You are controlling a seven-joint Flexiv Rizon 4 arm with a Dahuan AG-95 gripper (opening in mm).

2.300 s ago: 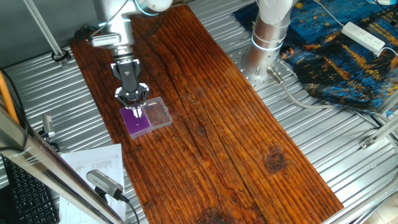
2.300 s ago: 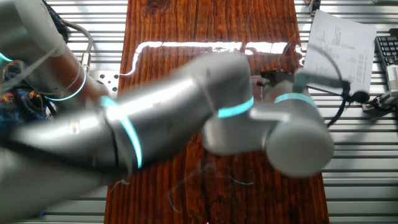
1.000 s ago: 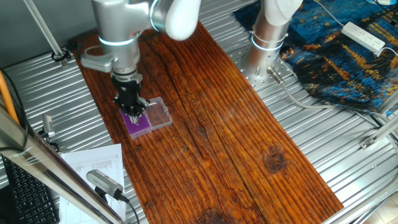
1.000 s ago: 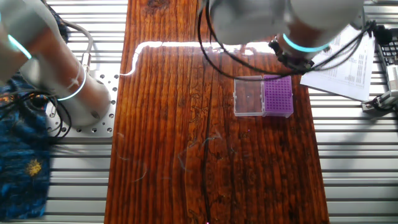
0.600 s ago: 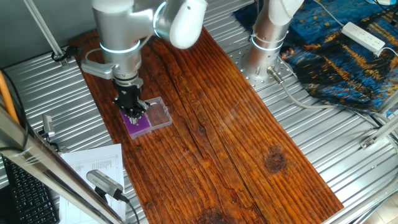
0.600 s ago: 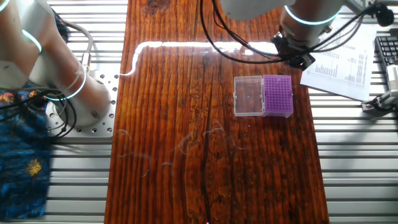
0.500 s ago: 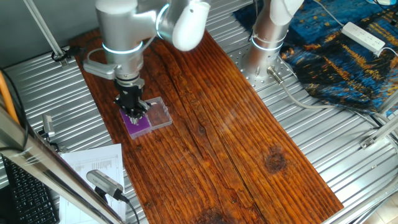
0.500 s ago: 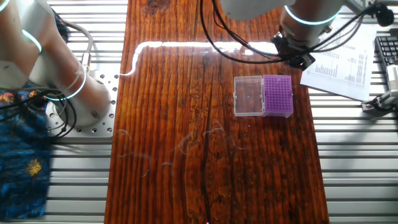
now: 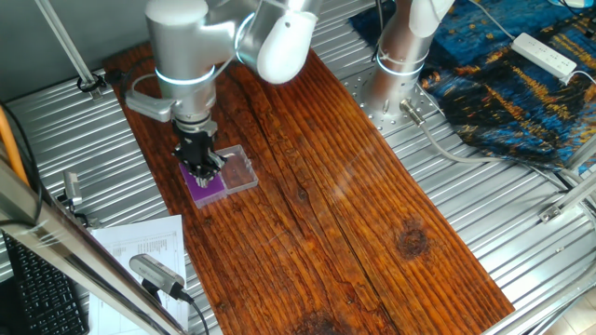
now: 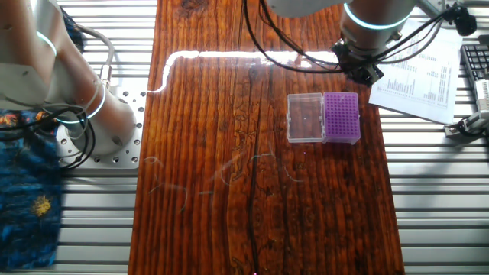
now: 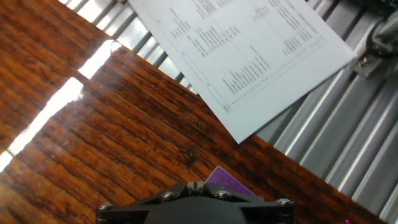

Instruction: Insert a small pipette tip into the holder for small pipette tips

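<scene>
My gripper (image 9: 200, 168) hangs just above the purple holder for small pipette tips (image 9: 206, 186), which lies near the bench's left edge, toward its far left corner, with the clear plastic box (image 9: 238, 168) joined to its side. Over the last couple of seconds my wrist has swung upright and my arm has cleared off the holder in the other fixed view, where the purple block (image 10: 341, 118) and its clear box (image 10: 305, 118) now show whole. In the last half second I have barely moved, so I judge I am settling over the grid of holes and not travelling.

My jaws are set fully shut. The small pipette tip I cannot make out anywhere. My hand view shows only a corner of the holder (image 11: 227, 182), the wooden bench (image 11: 87, 137) and a printed sheet (image 11: 249, 56) lying over the bench's edge.
</scene>
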